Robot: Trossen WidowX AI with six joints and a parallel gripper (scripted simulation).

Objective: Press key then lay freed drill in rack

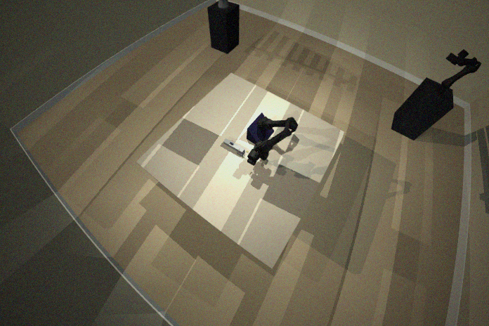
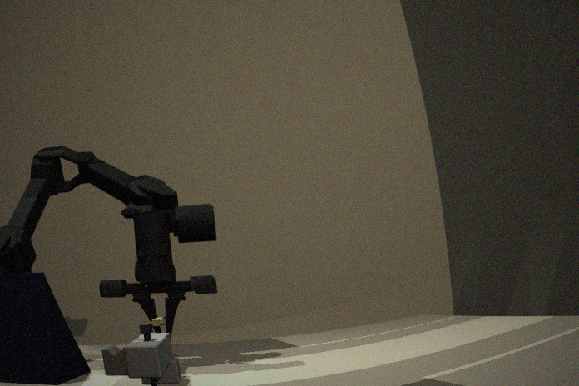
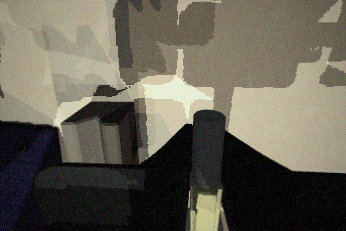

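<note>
- claw (image 2: 160, 314) points straight down, closed on the drill (image 3: 207, 153), a dark cylinder with a pale end.
- drill hangs just above the grey block (image 2: 147, 354) on the surface (image 2: 367, 352).

The gripper (image 2: 159, 314) hangs just above a block (image 2: 147, 354) with the drill (image 2: 157, 321) clamped between the jaws, the key (image 2: 145, 330) standing on the block just left of them, the rack (image 3: 100, 138) ahead and left, and the arm's pedestal (image 2: 28, 328) far left.
</note>
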